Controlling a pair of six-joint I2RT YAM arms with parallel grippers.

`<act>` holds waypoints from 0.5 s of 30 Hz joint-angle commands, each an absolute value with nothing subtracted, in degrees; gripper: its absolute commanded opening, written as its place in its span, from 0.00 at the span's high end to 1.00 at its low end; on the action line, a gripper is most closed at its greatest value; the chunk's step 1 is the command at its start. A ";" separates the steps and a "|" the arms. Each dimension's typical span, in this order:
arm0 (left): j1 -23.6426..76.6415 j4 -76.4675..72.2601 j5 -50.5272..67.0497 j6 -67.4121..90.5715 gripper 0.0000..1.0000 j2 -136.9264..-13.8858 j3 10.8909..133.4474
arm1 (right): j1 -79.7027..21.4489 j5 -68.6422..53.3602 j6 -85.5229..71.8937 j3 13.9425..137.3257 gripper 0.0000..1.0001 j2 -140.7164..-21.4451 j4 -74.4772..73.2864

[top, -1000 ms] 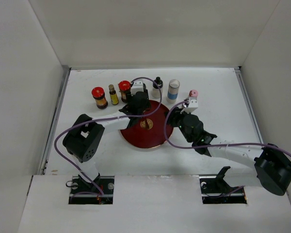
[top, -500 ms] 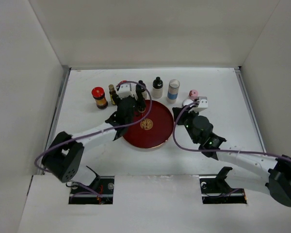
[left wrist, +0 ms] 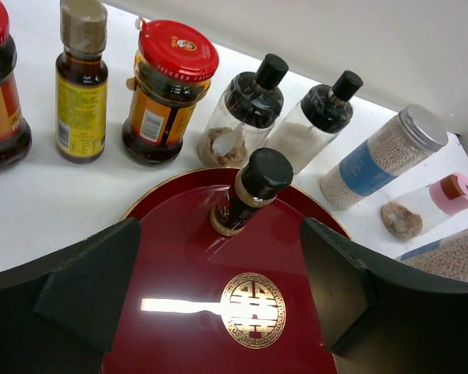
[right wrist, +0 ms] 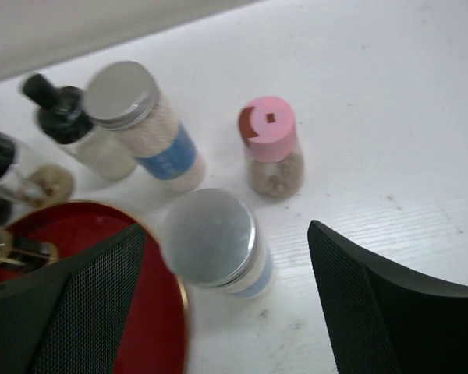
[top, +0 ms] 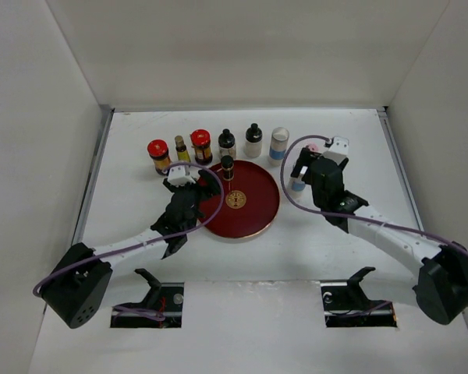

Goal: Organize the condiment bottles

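Two claws, both mine, both spread wide and gripping nothing. My left arm stretches long and low from its base, up and to the right, and puts my left claw [top: 195, 181] at the left rim of the dark-red plate [top: 253, 218]. Just ahead of its fingers, untouched, the small dark bottle [left wrist: 249, 191] stands upright on the plate's far edge.

Behind it, on the counter [top: 351, 128], a row runs left to right: outer red-lidded jar [top: 157, 155], yellowish bottle [top: 182, 148], inner red-lidded jar [top: 200, 146], dark black-capped bottle [top: 227, 142], pale black-capped bottle [top: 253, 140], blue-banded cylinder [top: 279, 145].

My right arm bends in from the right, forearm angled up and left, wrist tipped down. My right claw [top: 306, 173] hangs open over the silver-lidded cylinder [right wrist: 214, 241], which stands just off the plate's right rim. Whether a finger brushes it, I cannot tell. The pink-capped jar [right wrist: 271, 148] stands just beyond.
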State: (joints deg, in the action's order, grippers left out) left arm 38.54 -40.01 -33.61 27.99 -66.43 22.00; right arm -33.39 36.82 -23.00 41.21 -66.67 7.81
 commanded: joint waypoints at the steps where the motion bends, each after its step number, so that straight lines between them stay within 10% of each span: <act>1: 37.75 -47.80 -32.26 29.97 0.17 -67.76 20.31 | -31.42 35.78 -21.00 45.61 0.10 -70.74 2.29; 15: 34.85 -50.54 -29.88 32.52 0.17 -68.38 17.23 | -30.89 31.82 -19.78 51.33 0.18 -81.30 3.43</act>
